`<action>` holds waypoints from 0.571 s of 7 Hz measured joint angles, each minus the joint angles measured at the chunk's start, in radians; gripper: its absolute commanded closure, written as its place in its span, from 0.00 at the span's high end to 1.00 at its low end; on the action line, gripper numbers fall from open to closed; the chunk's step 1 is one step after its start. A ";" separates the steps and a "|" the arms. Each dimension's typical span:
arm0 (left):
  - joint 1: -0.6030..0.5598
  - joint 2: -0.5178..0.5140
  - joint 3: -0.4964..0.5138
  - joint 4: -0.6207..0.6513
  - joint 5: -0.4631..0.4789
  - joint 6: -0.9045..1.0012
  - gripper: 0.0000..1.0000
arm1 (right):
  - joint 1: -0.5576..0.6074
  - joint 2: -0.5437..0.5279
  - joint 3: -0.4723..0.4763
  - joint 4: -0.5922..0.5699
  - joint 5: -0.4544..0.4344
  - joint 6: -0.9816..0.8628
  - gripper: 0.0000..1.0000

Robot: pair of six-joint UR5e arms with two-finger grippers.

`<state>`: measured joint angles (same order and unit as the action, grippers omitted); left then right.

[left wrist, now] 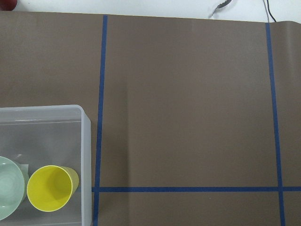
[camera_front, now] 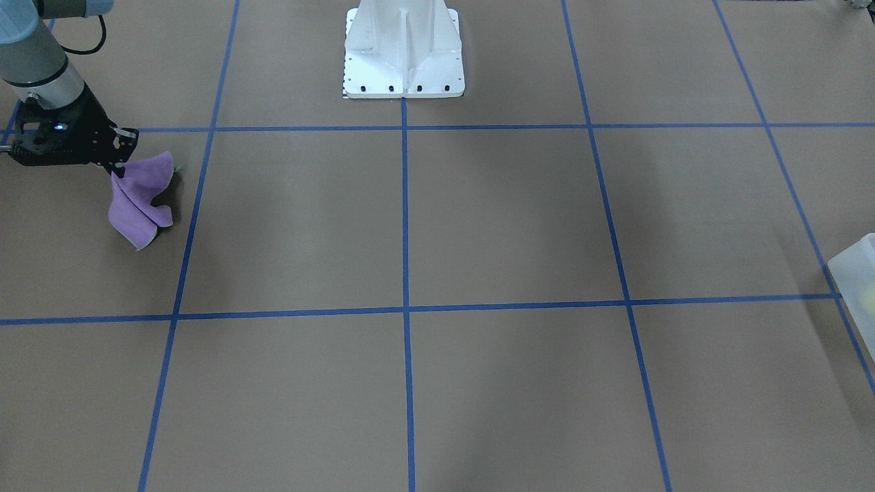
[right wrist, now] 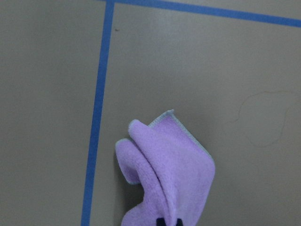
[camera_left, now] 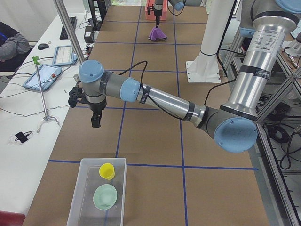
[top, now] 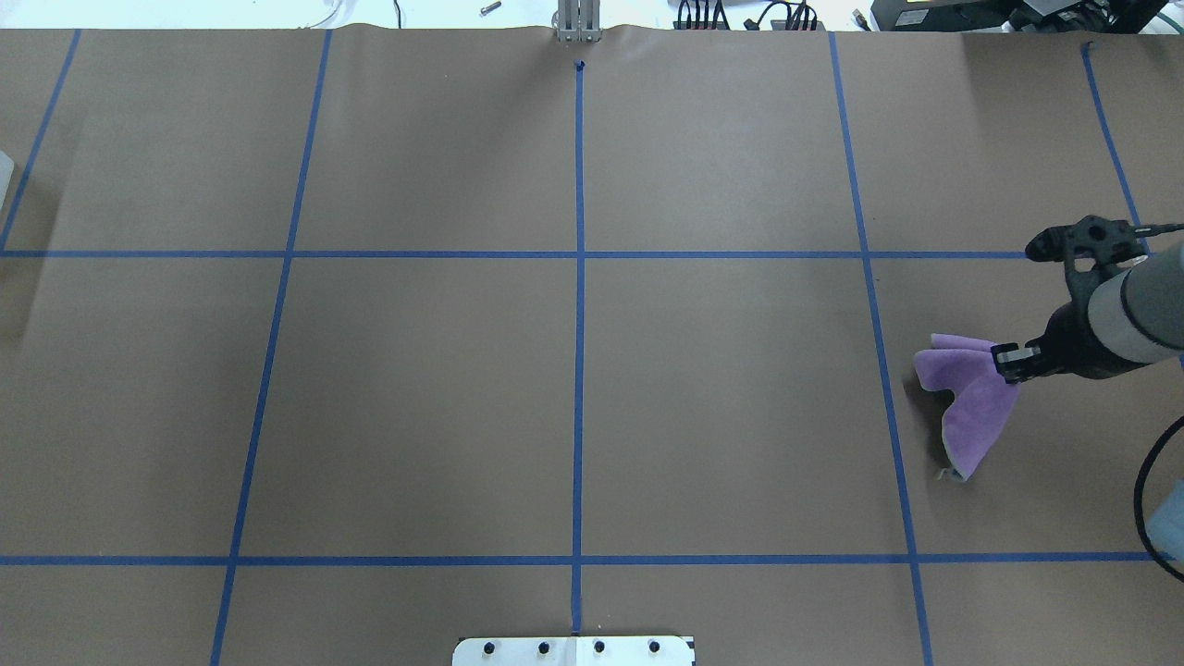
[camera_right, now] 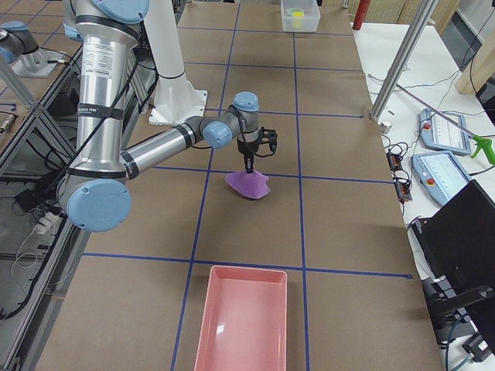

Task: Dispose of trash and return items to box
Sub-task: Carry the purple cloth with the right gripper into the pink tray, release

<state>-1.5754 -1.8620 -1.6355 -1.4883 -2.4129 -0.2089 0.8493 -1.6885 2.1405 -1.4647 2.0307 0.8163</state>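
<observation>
My right gripper (top: 1008,363) is shut on a purple cloth (top: 967,402), which hangs from it low over the table at the robot's right; both also show in the front view (camera_front: 119,164), cloth (camera_front: 140,201), and in the right wrist view (right wrist: 164,174). The frosted box (camera_left: 84,188) stands at the table's far left end. The yellow cup (camera_left: 107,170) and the mint-green bowl (camera_left: 104,196) stand inside it, as the left wrist view shows: cup (left wrist: 49,188), bowl (left wrist: 9,188). My left gripper (camera_left: 95,123) hovers above the table just past the box; I cannot tell whether it is open or shut.
An empty pink tray (camera_right: 240,325) lies at the table's end on the robot's right, beyond the cloth. The white stand is at the middle of the robot's edge. Blue tape lines cross the brown table. Tablets and cables lie on a side bench (camera_left: 47,75).
</observation>
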 measured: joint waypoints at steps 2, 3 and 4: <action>0.000 0.014 -0.001 -0.009 0.000 0.001 0.99 | 0.223 -0.009 0.079 -0.181 0.094 -0.269 0.00; 0.000 0.017 -0.001 -0.012 0.000 0.001 0.99 | 0.352 -0.010 0.098 -0.307 0.118 -0.477 0.00; 0.000 0.018 -0.001 -0.013 0.000 0.000 0.99 | 0.483 -0.007 0.100 -0.431 0.128 -0.706 0.00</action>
<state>-1.5754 -1.8445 -1.6368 -1.5011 -2.4130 -0.2085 1.3323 -1.6955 2.2405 -1.8958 2.1588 0.1100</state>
